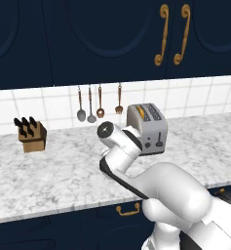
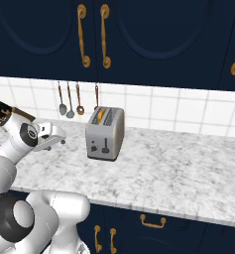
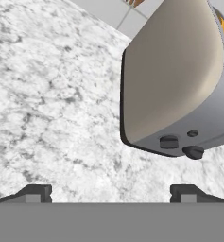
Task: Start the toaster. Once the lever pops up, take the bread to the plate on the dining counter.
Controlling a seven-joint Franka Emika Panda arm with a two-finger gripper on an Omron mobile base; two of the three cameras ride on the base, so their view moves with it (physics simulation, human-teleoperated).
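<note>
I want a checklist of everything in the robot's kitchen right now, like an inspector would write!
Surface: white-grey marble worktop, nothing spilled on it.
Job's things: toaster upright near the tiled wall; bread sits down in one slot; lever and dial on the end face that looks toward the robot.
Clutter: knife block to the toaster's left in the left base view.
Grippers: gripper open, holding nothing, short of the toaster and not touching it.
Cables: nothing seen.
Surroundings: four utensils hang on the tiles; navy cabinets with gold handles above.
</note>
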